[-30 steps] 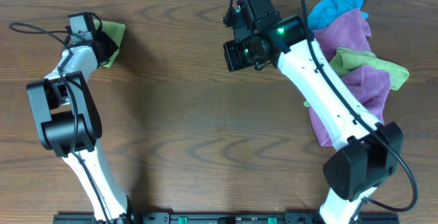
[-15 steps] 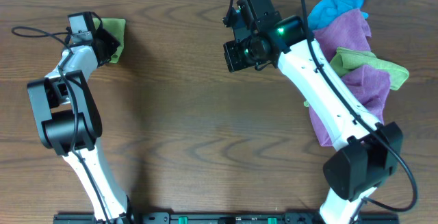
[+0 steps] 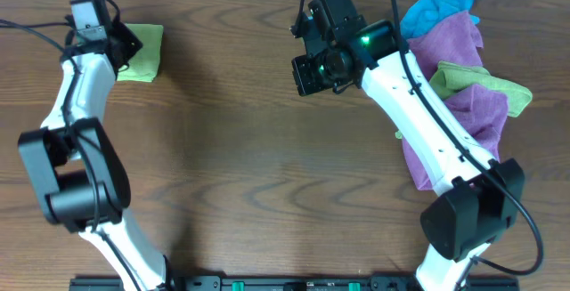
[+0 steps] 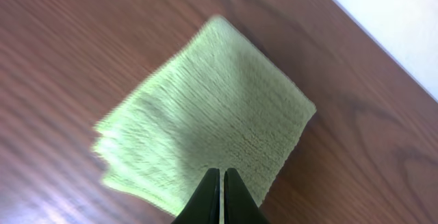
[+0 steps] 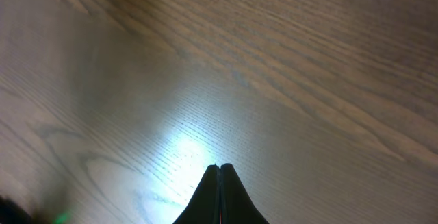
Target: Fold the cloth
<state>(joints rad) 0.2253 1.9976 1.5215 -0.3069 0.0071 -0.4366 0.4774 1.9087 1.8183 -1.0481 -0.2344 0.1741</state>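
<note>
While both arms are over the wooden table, the cloth lies in the upper left of the overhead frame, folded into a compact lime-green rectangle, flat on the wood. Left wrist view: it fills the centre of the frame as a tilted, layered square, with stacked edges showing at its lower left corner. No tag visible from either view. Left gripper sits at the cloth's left edge in the overhead frame. Its fingers are pressed together tip to tip with no gap between them, pointing at the cloth's lower edge. No fabric is visible between them. The tips do not touch the cloth. Right gripper is at the upper centre of the overhead frame, well apart from the cloth, over bare wood. In the right wrist view its two fingers also meet at the tips and nothing is held. A bright patch of light falls on the wood grain just ahead of them. A green indicator light glows on the right arm's wrist. At the right edge of the overhead frame there is a heap of loose cloths: purple cloths, a blue cloth at the top, and a second lime-green cloth draped across the purple, crumpled. The right arm's links partly cover this heap.
</note>
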